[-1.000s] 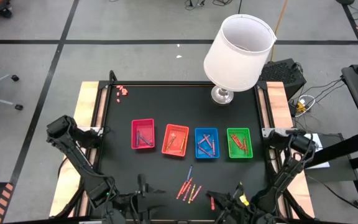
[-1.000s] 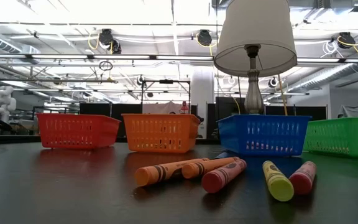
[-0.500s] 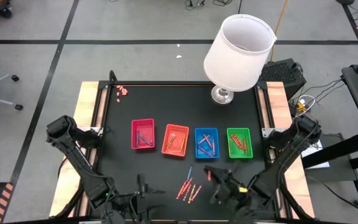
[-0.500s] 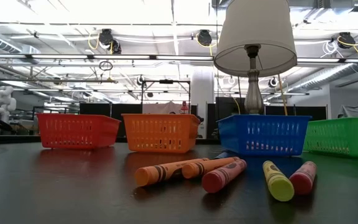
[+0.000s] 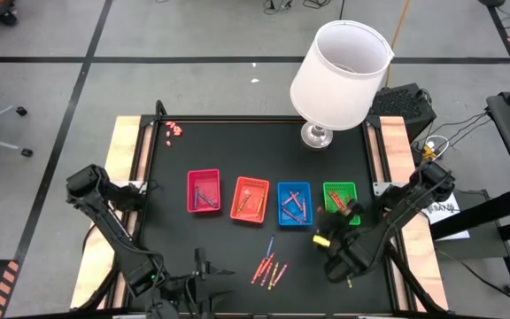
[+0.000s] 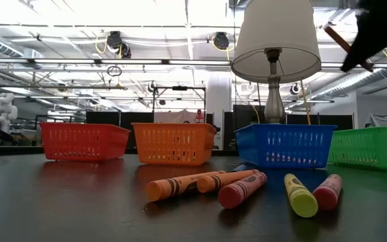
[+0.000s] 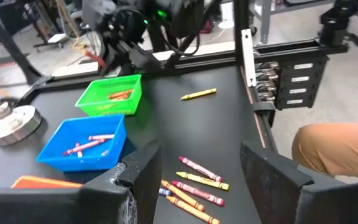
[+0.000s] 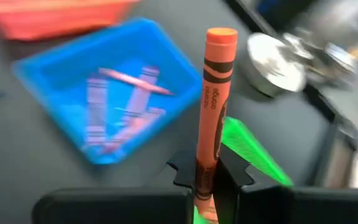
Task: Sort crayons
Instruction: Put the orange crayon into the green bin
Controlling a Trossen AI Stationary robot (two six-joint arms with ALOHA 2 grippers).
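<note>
Right end effector point(image 8: 207, 177) clamps one orange crayon point(image 8: 213, 93) above four trays, the green tray point(image 5: 340, 203) beneath it; left end effector point(image 7: 201, 171) waits wide open near six loose crayons point(image 5: 268, 264)

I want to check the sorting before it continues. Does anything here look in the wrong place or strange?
Yes. The blue tray holds pink and reddish crayons, not blue ones, so the colours do not match. A yellow crayon also lies alone, apart from the loose crayons. The right gripper holds an orange crayon.
</note>
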